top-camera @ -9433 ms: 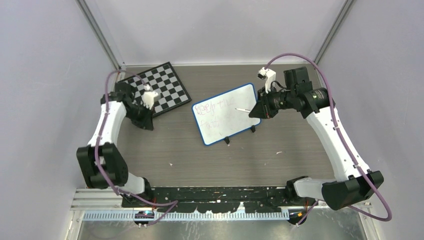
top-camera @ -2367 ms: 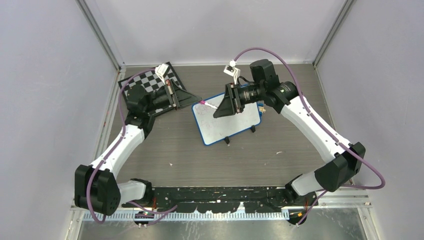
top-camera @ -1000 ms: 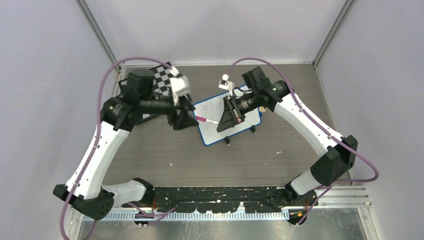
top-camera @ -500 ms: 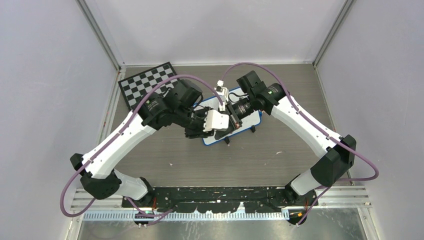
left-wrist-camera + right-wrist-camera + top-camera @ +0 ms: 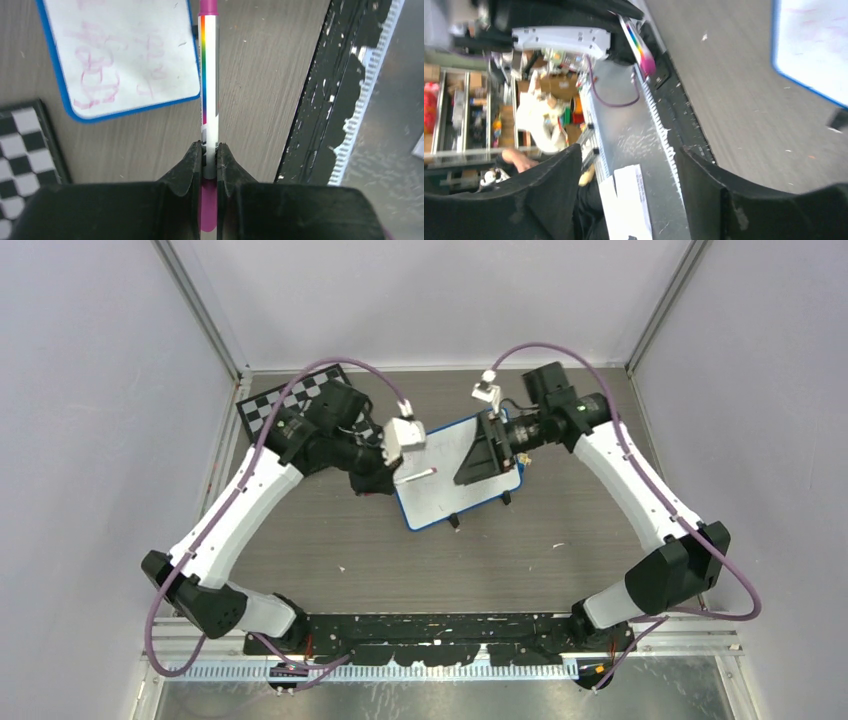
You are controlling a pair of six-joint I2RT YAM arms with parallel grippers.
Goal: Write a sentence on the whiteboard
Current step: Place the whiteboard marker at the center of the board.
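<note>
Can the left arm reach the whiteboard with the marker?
Likely yes: its jaws grip the marker by the whiteboard's left edge; the right arm's open jaws hang over the right side.

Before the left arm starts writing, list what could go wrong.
1. The left hand pinches the marker near one end, so most of it sticks out; pressing down could tilt it or make it slip.
2. The right hand hangs open over the whiteboard's right part, likely in the way of a stroke.
3. Nothing holds the whiteboard, so marker pressure may push it across the table.
</note>
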